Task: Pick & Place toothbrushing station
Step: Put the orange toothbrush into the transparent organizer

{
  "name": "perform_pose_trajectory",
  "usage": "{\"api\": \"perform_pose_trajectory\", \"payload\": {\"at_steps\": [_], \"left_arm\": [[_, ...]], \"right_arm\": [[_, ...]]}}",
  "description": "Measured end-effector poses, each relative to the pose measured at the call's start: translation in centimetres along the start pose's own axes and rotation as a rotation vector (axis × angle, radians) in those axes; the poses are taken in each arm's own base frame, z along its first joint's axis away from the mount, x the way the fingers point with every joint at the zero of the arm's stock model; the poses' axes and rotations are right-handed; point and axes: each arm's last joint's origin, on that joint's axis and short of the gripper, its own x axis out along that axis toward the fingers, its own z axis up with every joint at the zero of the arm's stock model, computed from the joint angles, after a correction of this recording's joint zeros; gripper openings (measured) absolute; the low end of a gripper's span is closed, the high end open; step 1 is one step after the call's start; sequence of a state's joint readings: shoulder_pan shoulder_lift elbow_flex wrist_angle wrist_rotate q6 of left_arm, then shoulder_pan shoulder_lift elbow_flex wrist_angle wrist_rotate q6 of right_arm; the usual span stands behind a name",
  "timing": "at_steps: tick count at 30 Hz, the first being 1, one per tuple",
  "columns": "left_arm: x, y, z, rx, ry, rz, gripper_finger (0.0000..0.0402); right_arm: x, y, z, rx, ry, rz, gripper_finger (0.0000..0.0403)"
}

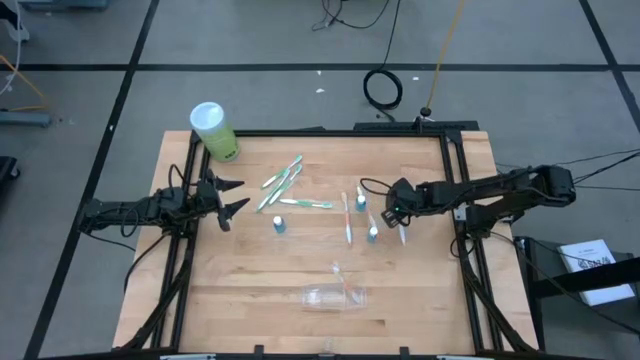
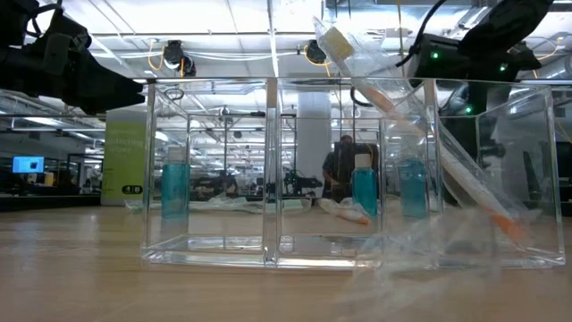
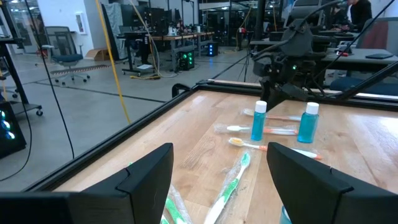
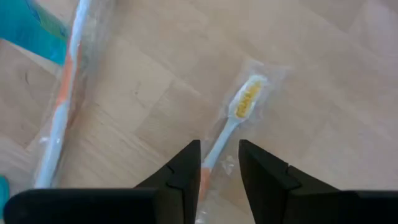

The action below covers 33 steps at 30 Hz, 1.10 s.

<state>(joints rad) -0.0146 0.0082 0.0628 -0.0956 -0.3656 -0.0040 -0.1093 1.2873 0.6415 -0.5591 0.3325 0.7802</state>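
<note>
One pink-white toothbrush (image 4: 231, 127) in a crinkly clear wrapper sits between the fingers of the right tool (image 4: 219, 163), right of the desk (image 1: 240, 290) centre, beside a blue tube (image 1: 372, 233). It should be light and stiff, but the film is slippery; the handle middle is the best place to hold. The jaws stand narrowly apart around the handle; whether they already press it, I cannot tell. The right arm reaches in low. The left tool (image 1: 228, 198) waits wide open and empty at the left edge.

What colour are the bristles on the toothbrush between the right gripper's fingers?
Yellow, on the wrapped toothbrush; the right wrist view shows it best.
</note>
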Motion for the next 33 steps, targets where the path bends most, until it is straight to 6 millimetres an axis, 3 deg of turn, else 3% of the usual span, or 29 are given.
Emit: {"api": "perform_pose_trajectory", "payload": {"at_steps": [11,15,25,33], "left_arm": [[0.0,0.0,0.0,0.0,0.001,0.0,0.0269],[0.0,0.0,0.0,0.0,0.001,0.0,0.0269],[0.0,0.0,0.0,0.0,0.0,0.0,0.0269],[0.0,0.0,0.0,0.0,0.0,0.0,0.0269]], "right_arm": [[0.2,0.3,0.3,-0.024,-0.042,-0.002,0.0222],[0.8,0.7,0.5,-0.021,-0.047,0.001,0.0242],[3.7,0.9,-0.1,-0.018,0.05,-0.102,0.0213],[4.0,0.8,-0.5,-0.019,0.099,-0.116,0.0152]]}}
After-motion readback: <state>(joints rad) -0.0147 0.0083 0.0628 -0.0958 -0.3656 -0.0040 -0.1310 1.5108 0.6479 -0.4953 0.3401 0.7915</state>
